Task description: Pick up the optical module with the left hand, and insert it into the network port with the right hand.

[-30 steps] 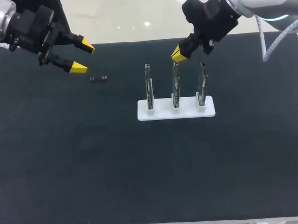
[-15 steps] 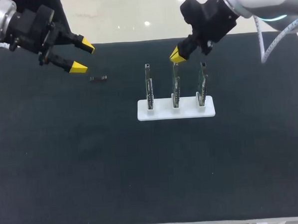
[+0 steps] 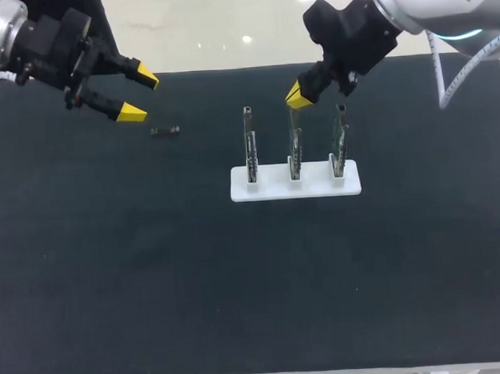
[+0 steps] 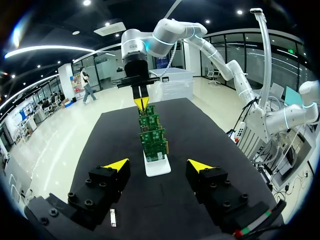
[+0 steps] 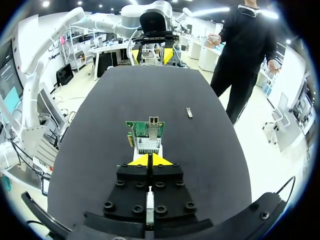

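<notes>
Our left claw (image 3: pixel 138 95) spread, right claw (image 3: pixel 299 94) pressed together, we judged the module (image 3: pixel 165 131) light and stiff, best pinched across its long sides.

Grn boards (image 4: pixel 152 140), wht base (image 3: pixel 272 189)

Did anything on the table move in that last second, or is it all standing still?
Only the right claw moved: shut, it edged slightly down toward the middle circuit card on the white stand. Nothing was grabbed or let go. The left claw stayed open in place, and the small optical module stayed lying on the mat.
</notes>
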You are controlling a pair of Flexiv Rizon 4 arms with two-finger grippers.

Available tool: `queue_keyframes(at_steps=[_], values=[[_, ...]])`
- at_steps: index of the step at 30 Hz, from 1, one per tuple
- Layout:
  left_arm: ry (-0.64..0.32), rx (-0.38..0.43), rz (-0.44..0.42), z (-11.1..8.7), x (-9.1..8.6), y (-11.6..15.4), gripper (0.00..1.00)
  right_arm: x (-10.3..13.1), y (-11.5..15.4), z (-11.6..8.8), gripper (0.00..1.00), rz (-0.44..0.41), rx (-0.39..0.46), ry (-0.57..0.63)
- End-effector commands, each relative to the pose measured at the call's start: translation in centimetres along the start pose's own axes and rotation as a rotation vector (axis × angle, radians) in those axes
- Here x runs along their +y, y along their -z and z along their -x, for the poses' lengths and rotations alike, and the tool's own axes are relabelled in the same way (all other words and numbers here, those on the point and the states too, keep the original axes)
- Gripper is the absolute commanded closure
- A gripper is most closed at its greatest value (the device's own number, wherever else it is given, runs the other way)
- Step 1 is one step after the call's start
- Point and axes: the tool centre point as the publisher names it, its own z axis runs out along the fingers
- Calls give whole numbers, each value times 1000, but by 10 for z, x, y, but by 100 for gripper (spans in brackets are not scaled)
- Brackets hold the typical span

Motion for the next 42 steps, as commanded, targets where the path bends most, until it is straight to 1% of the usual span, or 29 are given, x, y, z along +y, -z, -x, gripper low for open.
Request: queue_keyframes(at_steps=[1, 8, 15, 21, 26, 30, 36, 42], values=[[1, 3, -3, 0, 1, 0, 0, 1, -4, -3, 100, -6, -2, 2], [1, 3, -3, 0, 1, 0, 0, 2, -4, -2, 100, -10, 0, 3], [1, 3, -3, 0, 1, 0, 0, 0, 21, 7, 100, 1, 17, -15], [1, 3, -3, 0, 1, 0, 0, 2, 42, 1, 100, 23, 7, -8], [1, 3, -3, 0, 1, 0, 0, 5, 64, -17, 100, 51, 6, 31], [1, 3, -3, 0, 1, 0, 0, 7, 91, -38, 100, 98, 6, 63], [1, 3, -3, 0, 1, 0, 0, 13, 124, -68, 100, 143, 10, 105], [1, 3, -3, 0, 1, 0, 0, 18, 148, -93, 100, 182, 15, 151]])
